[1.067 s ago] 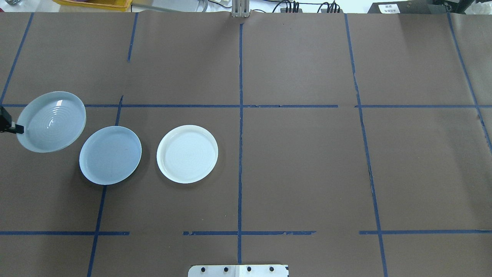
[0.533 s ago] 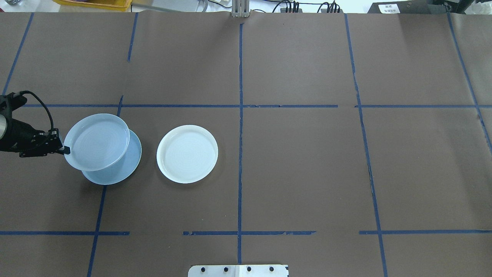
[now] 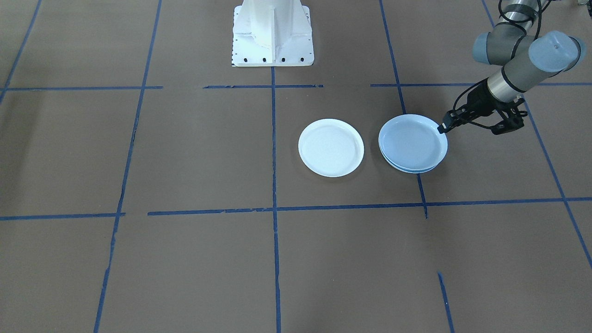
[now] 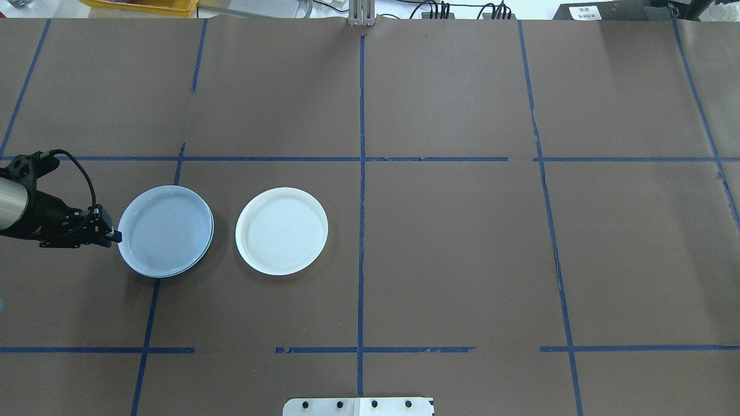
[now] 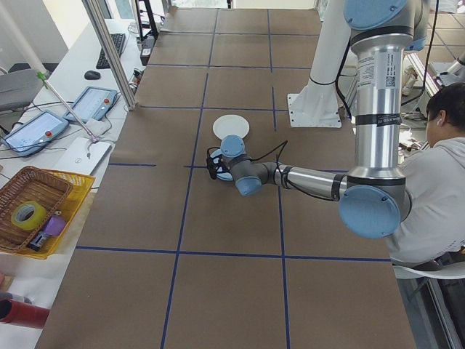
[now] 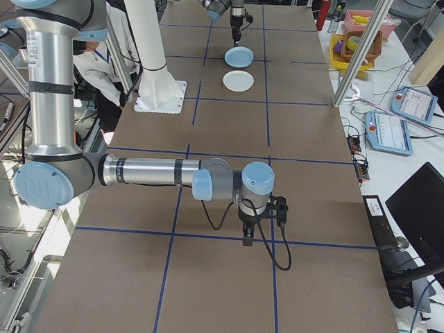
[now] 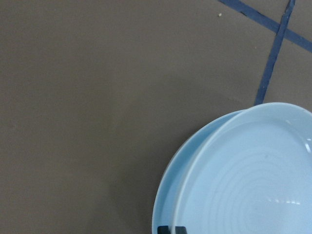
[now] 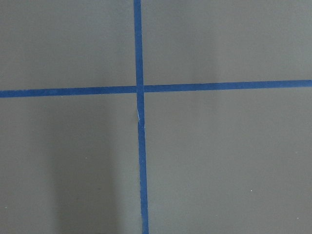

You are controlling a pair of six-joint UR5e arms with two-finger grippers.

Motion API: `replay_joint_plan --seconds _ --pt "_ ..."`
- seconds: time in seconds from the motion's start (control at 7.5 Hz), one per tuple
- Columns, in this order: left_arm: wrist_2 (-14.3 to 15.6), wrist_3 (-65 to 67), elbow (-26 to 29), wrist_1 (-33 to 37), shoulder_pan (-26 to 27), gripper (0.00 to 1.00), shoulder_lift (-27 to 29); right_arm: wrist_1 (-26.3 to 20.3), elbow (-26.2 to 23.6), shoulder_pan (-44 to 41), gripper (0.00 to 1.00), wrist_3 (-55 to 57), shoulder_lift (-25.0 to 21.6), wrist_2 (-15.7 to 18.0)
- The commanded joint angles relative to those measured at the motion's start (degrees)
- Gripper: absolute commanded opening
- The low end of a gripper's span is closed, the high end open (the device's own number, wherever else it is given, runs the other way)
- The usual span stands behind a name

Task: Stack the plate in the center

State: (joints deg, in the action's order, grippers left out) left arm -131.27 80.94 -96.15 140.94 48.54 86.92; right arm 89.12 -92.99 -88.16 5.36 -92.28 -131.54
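The ringed plate [image 4: 165,230] lies on top of the center plate [image 7: 165,207], the smooth pale blue-grey one, of which only a thin crescent of rim [image 3: 411,171] shows beneath it. My left gripper [image 4: 117,236] is shut on the ringed plate's [image 7: 253,185] left rim, low over the table. In the front-facing view the same gripper [image 3: 441,128] meets the stack [image 3: 413,142] at its right edge. The bright white plate [image 4: 281,231] sits alone just to the right of the stack. My right gripper [image 6: 248,239] hangs over bare table far away. I cannot tell whether it is open or shut.
Blue tape lines [image 4: 362,173] divide the brown table cover into squares. The robot's white base [image 3: 273,32] stands at the table's near edge. A person [image 5: 436,167] sits beside the robot. A yellow basket [image 5: 36,211] and tablets [image 5: 91,105] lie off the table's far side.
The left arm carried the ringed plate from the far left rightward and down. It went from tilted in the air to lying flat on the center plate.
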Motion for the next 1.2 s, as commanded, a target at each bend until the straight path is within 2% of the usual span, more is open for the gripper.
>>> replay_joint_plan --seconds 0.0,0.13,0.27,0.4,0.67,0.8,1.07 --pt "-1.26 0.44 -5.41 -0.66 0.06 0.99 -0.17 0.00 0.00 0.00 1.00 0.00 0.00 0.05" --pt "-1.97 2.53 -11.02 -4.76 -0.20 0.99 -0.09 0.00 0.00 0.00 1.00 0.00 0.00 0.06" --pt "-0.67 4.38 -16.39 -13.59 -1.94 0.99 2.26 0.00 0.00 0.00 1.00 -0.09 0.00 -0.03" --pt "4.04 7.79 -18.09 -18.03 -5.09 0.99 4.98 0.00 0.00 -0.08 1.00 0.00 0.00 0.05" --pt "11.52 19.02 -17.15 -18.77 -12.91 0.99 9.65 0.00 0.00 0.00 1.00 0.00 0.00 -0.03" --pt "13.65 23.69 -16.10 -19.73 -15.20 0.99 11.58 0.00 0.00 0.00 1.00 0.00 0.00 -0.03" --pt "18.83 28.20 -7.70 -20.44 -17.67 0.99 18.51 0.00 0.00 0.00 1.00 0.00 0.00 -0.03"
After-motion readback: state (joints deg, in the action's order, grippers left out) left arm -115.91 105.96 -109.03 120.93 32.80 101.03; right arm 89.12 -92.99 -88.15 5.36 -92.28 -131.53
